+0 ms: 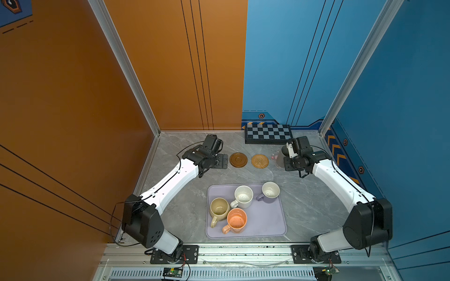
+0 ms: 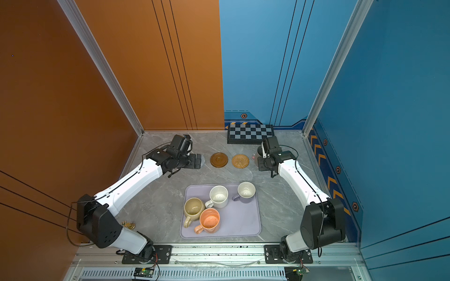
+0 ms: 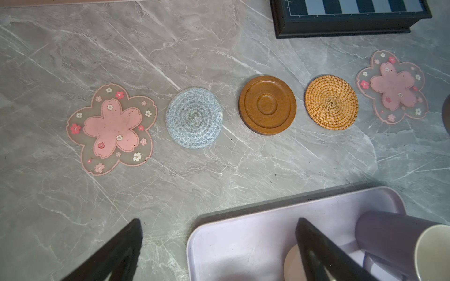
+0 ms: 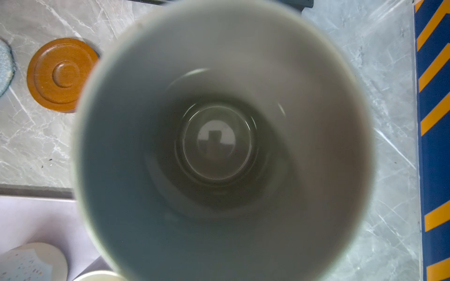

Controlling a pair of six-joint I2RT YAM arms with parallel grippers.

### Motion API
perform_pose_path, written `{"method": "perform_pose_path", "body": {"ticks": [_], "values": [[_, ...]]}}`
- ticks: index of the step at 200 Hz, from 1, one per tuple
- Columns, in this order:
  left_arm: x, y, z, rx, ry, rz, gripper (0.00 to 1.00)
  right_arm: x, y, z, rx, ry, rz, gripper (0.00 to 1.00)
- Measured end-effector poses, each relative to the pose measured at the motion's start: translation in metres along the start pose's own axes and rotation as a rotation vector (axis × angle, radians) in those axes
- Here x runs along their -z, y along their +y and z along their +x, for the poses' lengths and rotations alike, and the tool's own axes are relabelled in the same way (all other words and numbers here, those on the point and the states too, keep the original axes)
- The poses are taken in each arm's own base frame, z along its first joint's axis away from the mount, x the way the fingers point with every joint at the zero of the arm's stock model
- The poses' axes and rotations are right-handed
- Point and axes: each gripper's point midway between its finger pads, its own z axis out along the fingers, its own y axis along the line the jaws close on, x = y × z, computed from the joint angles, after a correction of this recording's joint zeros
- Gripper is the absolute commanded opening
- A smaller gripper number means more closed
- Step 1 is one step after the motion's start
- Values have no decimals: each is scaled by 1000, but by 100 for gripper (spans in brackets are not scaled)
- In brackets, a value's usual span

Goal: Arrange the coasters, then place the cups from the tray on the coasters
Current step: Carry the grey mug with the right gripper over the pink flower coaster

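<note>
Your right gripper (image 1: pixel 288 152) is clamping the grey cup (image 4: pixel 219 146) at the right end of the coasters (image 3: pixel 267 105), by a pink flower coaster (image 3: pixel 392 87). It is held clear of the table. Your left gripper (image 3: pixel 219 221) is hanging wide open and empty over the row's left part. Four cups (image 1: pixel 243 195) are sitting in the tray (image 1: pixel 267 226).
</note>
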Motion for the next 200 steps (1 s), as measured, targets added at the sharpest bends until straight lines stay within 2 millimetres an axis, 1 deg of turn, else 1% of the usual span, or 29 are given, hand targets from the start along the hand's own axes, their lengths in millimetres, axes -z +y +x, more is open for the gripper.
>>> {"method": "perform_pose_path", "body": {"ticks": [41, 71, 96, 128, 159, 200], "values": [[-18, 0, 6, -3, 46, -18, 99, -33, -20, -8, 12, 53, 29, 0], [-26, -4, 0, -1, 49, -19, 100, -51, -24, -19, 36, 66, 37, 0], [-32, -6, -2, 2, 57, -22, 100, -62, -25, -30, 53, 62, 39, 0], [-41, -6, 3, -2, 79, -31, 100, -75, -30, -42, 65, 54, 49, 0], [-50, -7, 5, -5, 97, -36, 99, -85, -34, -45, 63, 60, 53, 0], [-56, -10, 1, -6, 101, -35, 100, -98, -36, -41, 60, 81, 58, 0]]}}
